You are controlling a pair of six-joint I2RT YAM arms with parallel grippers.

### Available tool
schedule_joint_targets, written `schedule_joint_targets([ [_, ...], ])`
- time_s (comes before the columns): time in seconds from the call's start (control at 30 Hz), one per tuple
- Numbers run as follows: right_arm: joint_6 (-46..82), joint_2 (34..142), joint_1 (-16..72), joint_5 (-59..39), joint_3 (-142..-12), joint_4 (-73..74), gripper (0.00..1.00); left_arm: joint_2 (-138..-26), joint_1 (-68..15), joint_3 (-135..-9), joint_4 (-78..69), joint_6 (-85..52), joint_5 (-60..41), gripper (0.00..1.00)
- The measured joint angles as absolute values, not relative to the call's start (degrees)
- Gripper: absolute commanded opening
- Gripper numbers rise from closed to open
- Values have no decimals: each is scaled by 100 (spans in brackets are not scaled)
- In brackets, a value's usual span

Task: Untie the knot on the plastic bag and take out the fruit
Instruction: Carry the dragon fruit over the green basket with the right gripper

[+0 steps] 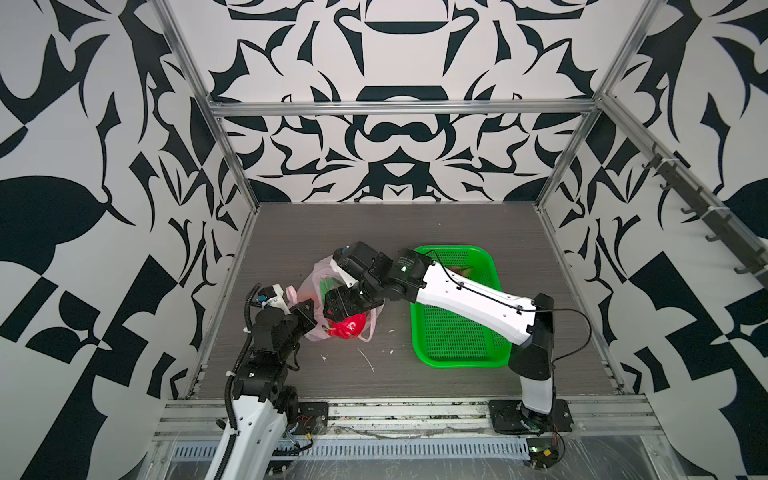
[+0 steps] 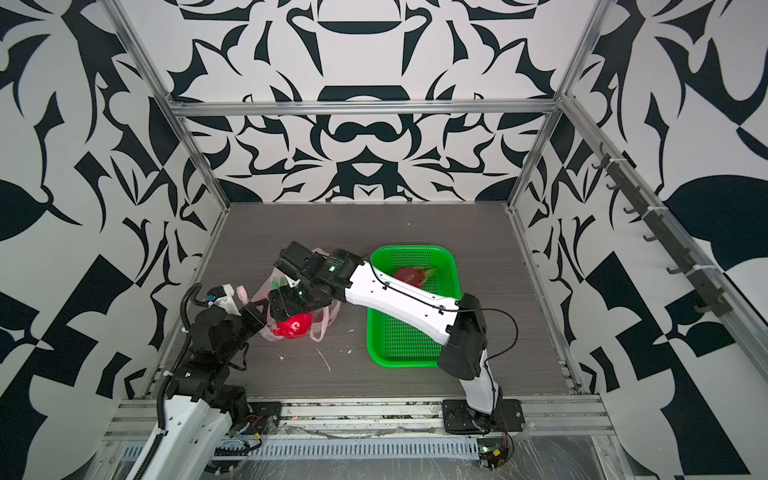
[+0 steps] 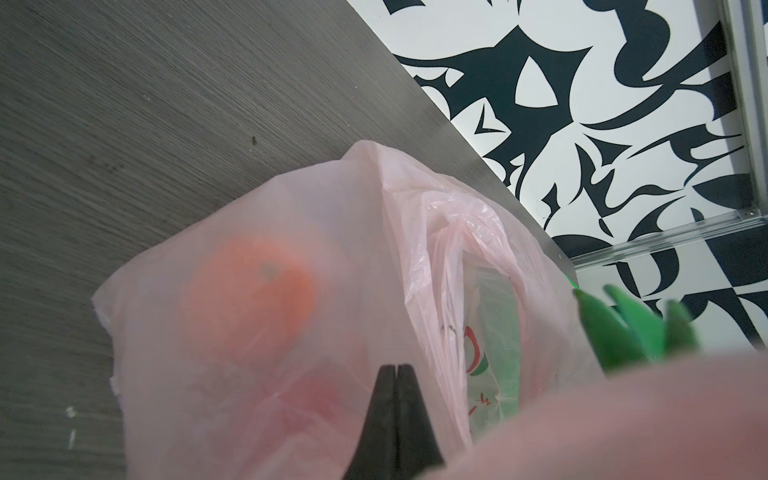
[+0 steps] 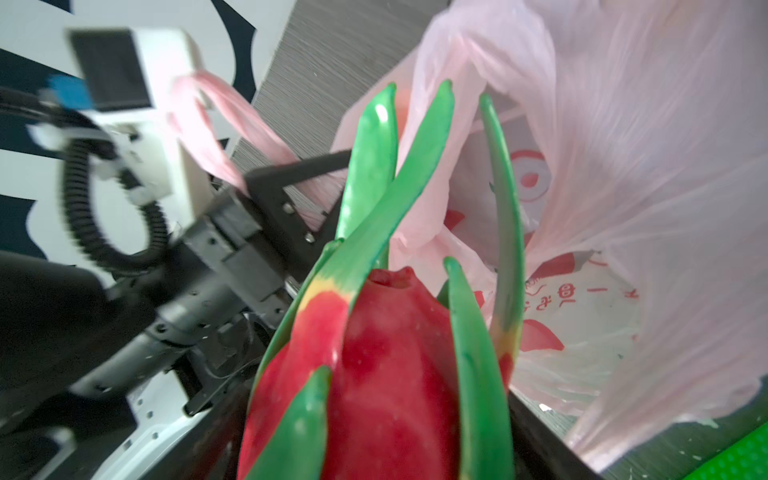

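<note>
- L side: left gripper [image 3: 397, 368] has its fingers pressed together. As far as I can judge they pinch the rim film of the plastic bag [image 3: 357, 187]. Reason, I'd say: to hold the mouth open and stop the bag sliding while the other arm works.
- One handle loop [image 4: 216, 116] lies draped over the L wrist cam housing. No tight knot anywhere in view, so I take the untying as done.
- R side: right gripper [image 1: 340, 303] sits over the bag mouth, jaws set wide and clamped on a dragon fruit [image 4: 395, 374]. The fruit's body is btwn the jaws, green scales pointing ahead into the bag.
- Where: bag lies on the table [image 1: 415, 232], left of centre in both top views, near the green basket [image 1: 457, 363] but not touching it. Held fruit is at the mouth; can't tell if it's fully clear of the film.
- Basket sits on the R arm's side, prob. so each fruit needs only a short carry. A second dragon fruit [image 2: 411, 275] lies at its far end.
- Bag looks thin, translucent pink, creased, w/ red print on the inner wall. An orange [image 3: 249, 291] shows through the film; the reddish blur beside it is too vague to name.
- Held fruit: glossy magenta-red skin, long green scales w/ yellowish bases. Looks slippery, so I'd grip the body, not the scales.
</note>
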State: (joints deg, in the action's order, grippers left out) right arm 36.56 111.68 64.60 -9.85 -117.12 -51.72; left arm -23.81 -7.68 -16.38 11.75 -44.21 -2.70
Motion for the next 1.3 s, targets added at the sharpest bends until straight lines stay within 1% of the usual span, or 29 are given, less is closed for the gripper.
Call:
schedule_joint_targets([
  [0.3,3332,11168,6388,-832,-12289,-5428,6,-2355,-768,-1645,1186,-4431,-279,0],
  [0.53,3140,11137,6180,-620,-12370,-5612,6,-2333,-768,-1695,1221,-4427,-296,0],
  [0.67,3072,10901,5948,-429,-12245,-5631,6,-2351,-768,-1697,1221,-4412,-307,0],
  [0.83,2998,10182,5586,-217,-11679,-5623,6,-2425,-768,-1704,1219,-4403,-333,0],
  [1.1,2945,8941,4899,255,-10184,-5450,6,-2477,-768,-1737,1219,-4383,-388,0],
  [1.3,2902,8309,4589,655,-9030,-5415,6,-2488,-768,-1780,1216,-4357,-403,0],
])
